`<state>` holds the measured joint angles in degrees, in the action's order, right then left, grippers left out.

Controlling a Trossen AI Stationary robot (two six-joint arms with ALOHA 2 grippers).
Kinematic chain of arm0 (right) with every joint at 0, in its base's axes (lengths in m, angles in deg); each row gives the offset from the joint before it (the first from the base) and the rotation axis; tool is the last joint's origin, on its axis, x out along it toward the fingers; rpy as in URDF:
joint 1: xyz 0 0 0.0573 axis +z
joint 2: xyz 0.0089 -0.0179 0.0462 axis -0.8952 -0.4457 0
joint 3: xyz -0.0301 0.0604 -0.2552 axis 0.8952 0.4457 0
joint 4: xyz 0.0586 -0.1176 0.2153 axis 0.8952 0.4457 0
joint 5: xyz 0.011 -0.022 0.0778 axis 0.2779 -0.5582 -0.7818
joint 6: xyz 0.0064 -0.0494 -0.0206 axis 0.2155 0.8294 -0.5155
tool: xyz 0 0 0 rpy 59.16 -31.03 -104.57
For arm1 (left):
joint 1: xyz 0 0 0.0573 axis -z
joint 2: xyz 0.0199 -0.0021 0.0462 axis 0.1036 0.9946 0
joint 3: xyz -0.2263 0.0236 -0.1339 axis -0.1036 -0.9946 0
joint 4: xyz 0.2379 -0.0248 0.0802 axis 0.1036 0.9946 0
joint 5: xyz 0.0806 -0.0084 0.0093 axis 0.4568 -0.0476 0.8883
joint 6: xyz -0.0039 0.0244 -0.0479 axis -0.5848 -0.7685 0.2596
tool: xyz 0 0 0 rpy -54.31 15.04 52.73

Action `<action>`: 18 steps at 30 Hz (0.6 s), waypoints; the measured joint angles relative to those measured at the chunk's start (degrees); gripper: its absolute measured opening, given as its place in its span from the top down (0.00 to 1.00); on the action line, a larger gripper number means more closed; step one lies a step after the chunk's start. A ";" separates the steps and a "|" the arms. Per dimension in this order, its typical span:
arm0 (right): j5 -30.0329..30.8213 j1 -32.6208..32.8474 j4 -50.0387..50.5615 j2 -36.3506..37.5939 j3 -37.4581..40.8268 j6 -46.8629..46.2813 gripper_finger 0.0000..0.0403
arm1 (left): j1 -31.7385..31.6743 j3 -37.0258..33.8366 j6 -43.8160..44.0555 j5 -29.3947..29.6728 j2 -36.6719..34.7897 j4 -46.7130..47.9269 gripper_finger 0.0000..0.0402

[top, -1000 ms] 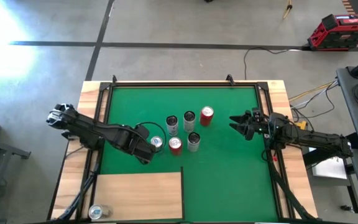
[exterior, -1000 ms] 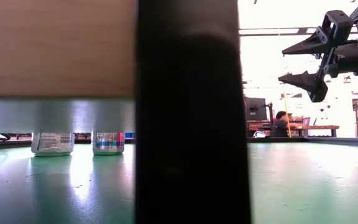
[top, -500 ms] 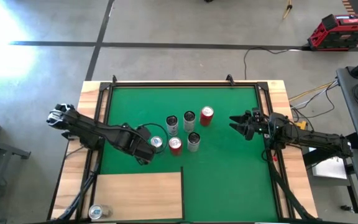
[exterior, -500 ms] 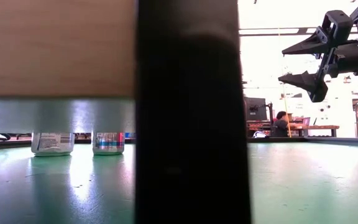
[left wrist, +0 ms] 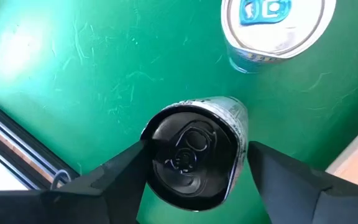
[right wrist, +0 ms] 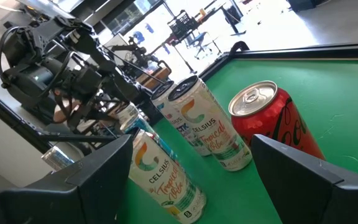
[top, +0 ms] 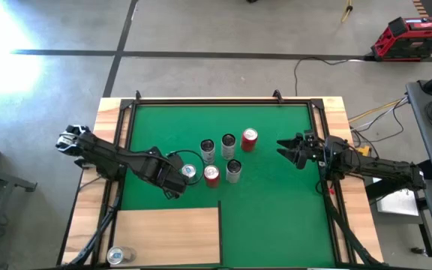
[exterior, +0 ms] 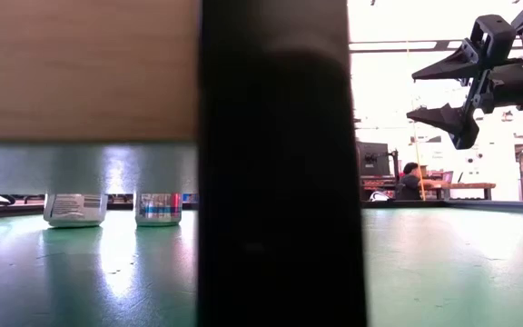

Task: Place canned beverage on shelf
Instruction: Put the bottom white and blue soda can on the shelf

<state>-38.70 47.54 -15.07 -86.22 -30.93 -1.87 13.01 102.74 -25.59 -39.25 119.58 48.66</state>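
Note:
My left gripper [top: 174, 182] is over the green mat's left half and is shut on a pale can with a dark top [left wrist: 194, 155]. In the high view the gripper hides that can. In the low view it is the left can [exterior: 75, 209]. A silver-topped can with a blue tab [top: 190, 172] stands just beyond it. The pale wood shelf [top: 167, 234] lies at the near left. My right gripper [top: 285, 150] hangs open and empty in the air right of the cans, and it also shows in the low view [exterior: 443, 91]. My left gripper pinches the can's upper wall, just below the rim [left wrist: 241, 134], between its two fingers, one on each side. The fingers come from above, slanting down. The can stands nearly upright. I cannot tell whether its base touches the mat.
Several more cans stand grouped mid-mat, among them a red one [top: 249, 139], a second red one [top: 211, 175] and a grey-topped one [top: 233, 169]. Another can [top: 117, 256] lies at the near left corner. A dark post [exterior: 275, 163] blocks the low view's middle.

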 joint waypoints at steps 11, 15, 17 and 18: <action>0.00 -0.01 0.01 0.00 0.00 0.01 0.21 | 0.04 -0.72 3.40 -0.10 -0.21 -0.81 0.61; 0.01 -0.02 0.00 0.00 0.00 0.02 0.21 | 0.15 -0.01 4.67 -2.71 -0.25 -1.85 0.62; 0.00 -0.01 -0.02 0.00 0.00 0.01 0.21 | 0.24 0.45 4.72 -3.38 -0.23 -1.93 0.62; 0.00 -0.01 0.00 0.00 0.00 0.01 0.21 | 0.26 0.70 4.72 -3.64 -0.18 -1.82 0.62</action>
<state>-38.70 47.53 -15.07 -86.22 -30.93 -1.85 13.28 103.43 -20.87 -42.89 119.40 46.84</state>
